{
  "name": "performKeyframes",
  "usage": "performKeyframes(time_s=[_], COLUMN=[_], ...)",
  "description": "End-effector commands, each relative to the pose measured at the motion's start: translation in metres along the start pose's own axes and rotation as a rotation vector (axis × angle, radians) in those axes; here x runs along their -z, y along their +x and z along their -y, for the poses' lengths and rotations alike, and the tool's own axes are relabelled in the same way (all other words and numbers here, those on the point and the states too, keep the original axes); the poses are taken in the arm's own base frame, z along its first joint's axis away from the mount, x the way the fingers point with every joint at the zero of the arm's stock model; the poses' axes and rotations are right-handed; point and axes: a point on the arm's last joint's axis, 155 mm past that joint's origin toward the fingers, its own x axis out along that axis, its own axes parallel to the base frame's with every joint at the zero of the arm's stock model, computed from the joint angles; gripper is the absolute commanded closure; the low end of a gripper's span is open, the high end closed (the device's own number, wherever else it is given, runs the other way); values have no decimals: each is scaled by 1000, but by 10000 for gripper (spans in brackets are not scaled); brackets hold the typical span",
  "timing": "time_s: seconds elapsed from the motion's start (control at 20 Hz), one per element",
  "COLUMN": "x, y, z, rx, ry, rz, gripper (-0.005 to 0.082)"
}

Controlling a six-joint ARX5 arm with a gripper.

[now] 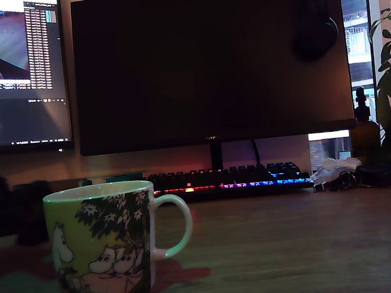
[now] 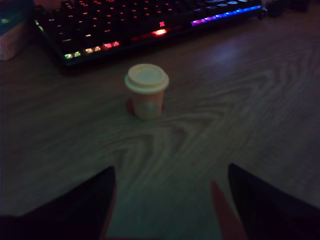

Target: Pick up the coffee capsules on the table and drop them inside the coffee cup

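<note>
Dim brown wood-grain counter (image 2: 240, 115) shows in both views. On it we see one small pale cream coffee capsule (image 2: 146, 90), standing with its wider flat rim uppermost, just in front of a backlit black keyboard (image 2: 125, 25). Our dark fingers (image 2: 75, 210) are spread wide, empty, near the capsule but apart from it. In the exterior view, the yellow-green ceramic mug (image 1: 101, 247) with white cartoon figures stands upright at the exterior view's left, handle toward the right, before two monitors (image 1: 209, 63).
</note>
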Motion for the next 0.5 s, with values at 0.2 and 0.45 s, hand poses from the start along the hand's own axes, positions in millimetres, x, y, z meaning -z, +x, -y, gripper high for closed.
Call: performKeyframes(time_s=[0.2, 0.45], x=[5, -11], y=[17, 30], z=[-6, -12], rx=[7, 8], ry=[12, 31], rz=[-10, 24], gripper=[113, 113])
